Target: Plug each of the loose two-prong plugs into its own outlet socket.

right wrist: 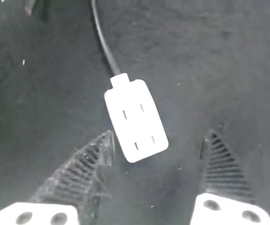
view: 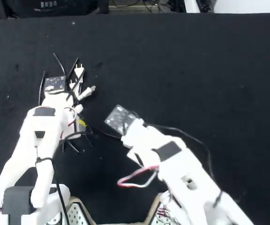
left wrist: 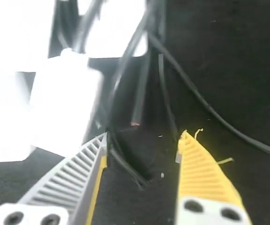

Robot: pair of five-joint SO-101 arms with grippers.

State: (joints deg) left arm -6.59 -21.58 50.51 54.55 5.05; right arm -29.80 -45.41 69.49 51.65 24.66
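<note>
The right gripper (right wrist: 161, 135) hangs spread open over a white outlet socket (right wrist: 135, 122) lying slots-up on the black tabletop (view: 196, 70). The left gripper (left wrist: 144, 135), also open and empty, straddles black cables (left wrist: 139, 84) beside the white plugs (view: 81, 82), though the blurred shapes close by could be plugs or a socket. This looks like the pick-up step: the left gripper must close on one plug body, clear of the cables.

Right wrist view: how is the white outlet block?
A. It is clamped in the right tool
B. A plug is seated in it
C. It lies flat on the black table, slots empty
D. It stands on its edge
C: the outlet block lies flat on the black table with all four slots bare, and the right tool is open, not closed on it.
</note>
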